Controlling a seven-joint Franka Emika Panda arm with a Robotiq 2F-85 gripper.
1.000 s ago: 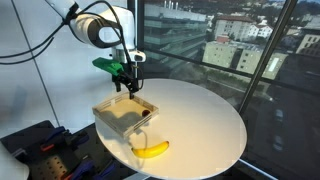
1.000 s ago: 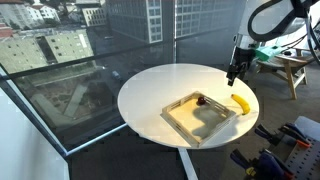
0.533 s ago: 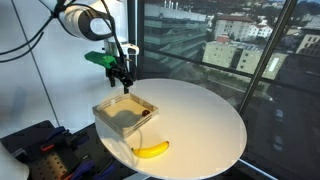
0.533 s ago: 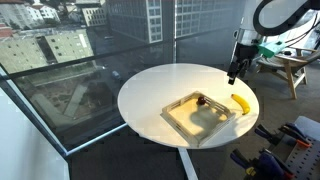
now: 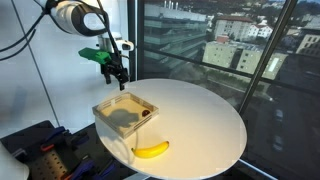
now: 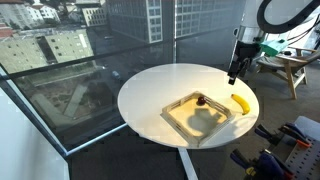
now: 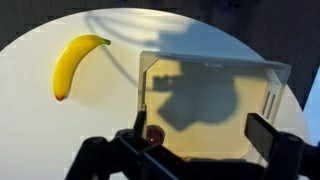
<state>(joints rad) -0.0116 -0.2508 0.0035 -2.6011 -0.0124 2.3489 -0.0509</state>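
Tool hangs empty, its fingers spread wide, high over one rim of the shallow wooden tray. The tray stands near the edge of the round white surface. In the wrist view the tool frames the tray from above. A small dark red thing lies tight in one corner of the tray, also seen in both exterior views.

The corner is the likely trouble. Fingers lowered there could land on the tray wall rather than inside it, and so tip or shove the tray. The red thing looks round and might roll if nudged. A pushed tray could also strike the banana, which lies apart from the tray and close to the edge of the surface, and send it off.

What the red thing is cannot be told; it is too small. The tool's shadow darkens the tray floor in the wrist view, and the lower frame edge cuts off the fingers there. How high the tool stands above the rim is hard to judge.
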